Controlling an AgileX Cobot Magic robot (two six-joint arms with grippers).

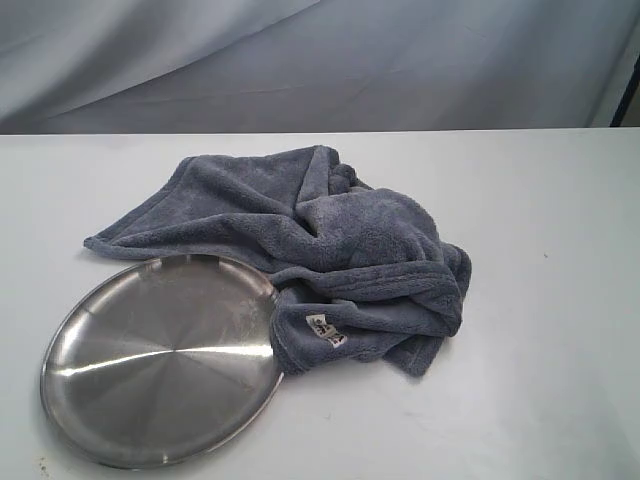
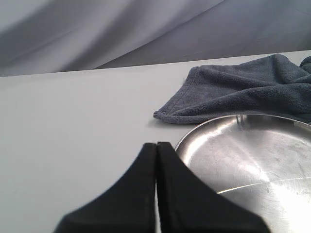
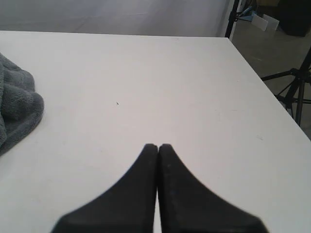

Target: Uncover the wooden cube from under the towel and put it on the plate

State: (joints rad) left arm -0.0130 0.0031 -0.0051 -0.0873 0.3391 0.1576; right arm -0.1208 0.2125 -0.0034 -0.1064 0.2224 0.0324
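The blue-grey fleece towel [image 1: 330, 240] lies bunched in the middle of the white table, its white tag [image 1: 325, 331] at the front hem. The wooden cube is hidden; none of it shows. The steel plate [image 1: 160, 360] sits at the front left, its rim tucked against the towel's edge. Neither arm appears in the exterior view. My left gripper [image 2: 157, 144] is shut and empty, its tips just beside the plate [image 2: 252, 165] rim, with the towel [image 2: 243, 90] beyond. My right gripper [image 3: 158, 145] is shut and empty over bare table, a fold of towel [image 3: 17, 107] off to one side.
A grey cloth backdrop [image 1: 320, 60] hangs behind the table's far edge. In the right wrist view the table's edge [image 3: 265, 87] drops off to a floor with black stand legs [image 3: 291, 92].
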